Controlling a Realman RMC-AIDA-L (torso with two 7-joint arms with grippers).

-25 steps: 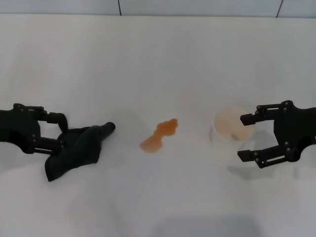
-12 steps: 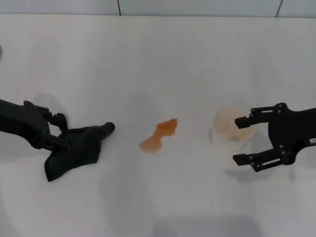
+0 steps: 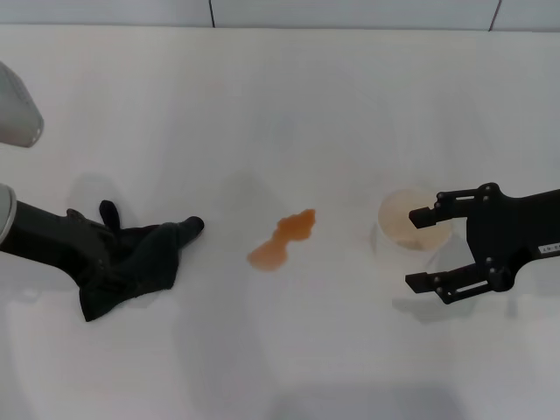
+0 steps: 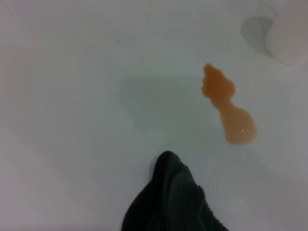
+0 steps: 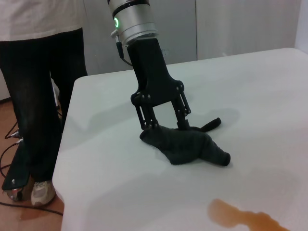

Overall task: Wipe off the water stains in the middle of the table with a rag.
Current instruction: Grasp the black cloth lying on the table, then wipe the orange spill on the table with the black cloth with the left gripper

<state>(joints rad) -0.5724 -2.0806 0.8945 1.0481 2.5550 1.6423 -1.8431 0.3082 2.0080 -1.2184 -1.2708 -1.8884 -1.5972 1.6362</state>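
The left gripper (image 3: 103, 249) is down on the rag (image 3: 133, 268), which lies crumpled on the table (image 3: 280, 105) well to the left of the puddle (image 3: 282, 240). In the right wrist view its fingers (image 5: 183, 113) stand spread apart, tips planted on the cloth at either side of its bunched end — not closed, the cloth not lifted. One thin corner of the rag sticks out beside the fingers; a rounded end points toward the puddle.

The puddle is orange-brown, elongated and irregular, lying at mid-table with bare white surface between it and the rag. No part of the cloth touches it.

A paper cup (image 3: 408, 220) stands to the right of the puddle, apart from it. The right gripper (image 3: 422, 248) sits just right of the cup, jaws wide apart — the upper finger (image 3: 437, 208) overlaps the cup's rim in the head view; whether it touches cannot be told. It holds nothing.

A person (image 5: 41, 72) stands off the table's left end, beyond the rag.
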